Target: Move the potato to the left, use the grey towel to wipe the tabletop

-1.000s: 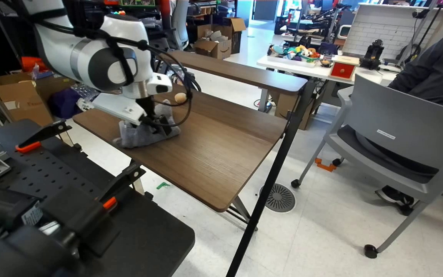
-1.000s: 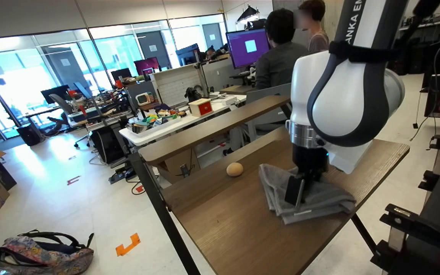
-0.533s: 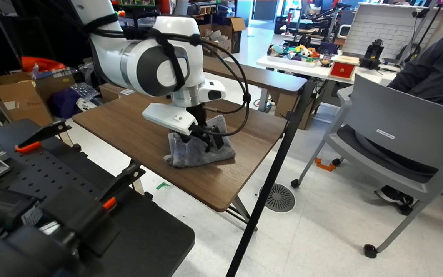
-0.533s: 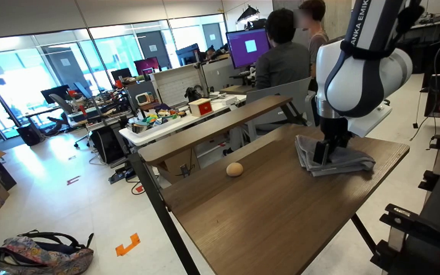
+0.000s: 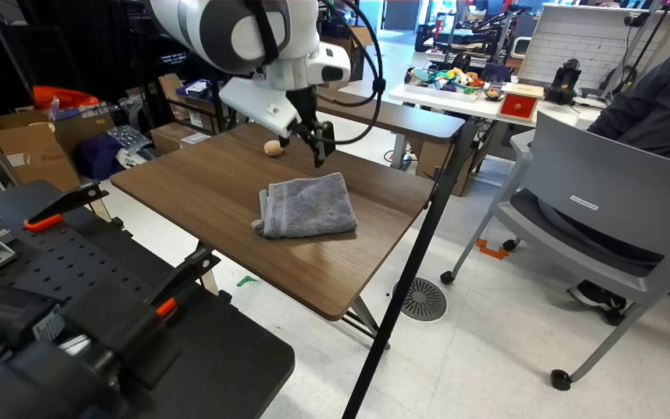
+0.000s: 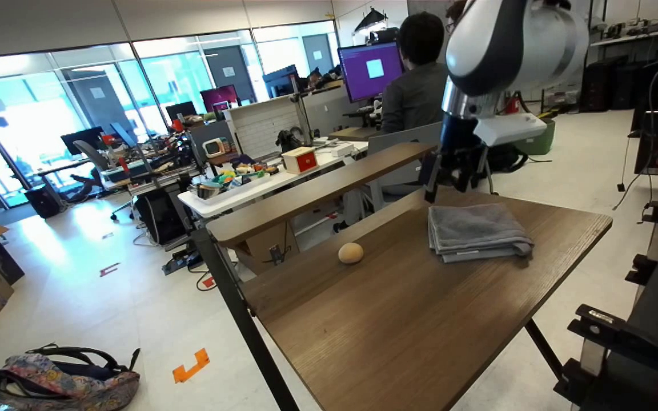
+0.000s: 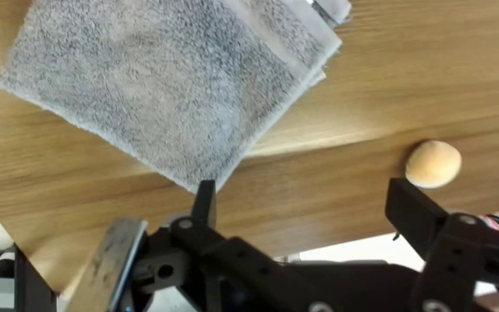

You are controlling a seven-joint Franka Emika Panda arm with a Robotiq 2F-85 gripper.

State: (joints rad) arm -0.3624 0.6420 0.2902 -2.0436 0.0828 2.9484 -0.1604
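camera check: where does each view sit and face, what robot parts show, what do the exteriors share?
In an exterior view: raised, black bench left foreground, looking down across the tabletop; arm and hand upper centre.
In an exterior view: raised, black bench lower right, looking over the tabletop toward the glass wall; arm and hand upper right.
Wrist view: arm-mounted, aimed down at the grey towel; hand's open fingers along the bottom.
Both exterior views share tabletop, potato and grey towel.

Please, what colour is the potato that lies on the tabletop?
The potato is tan, best seen in the wrist view.
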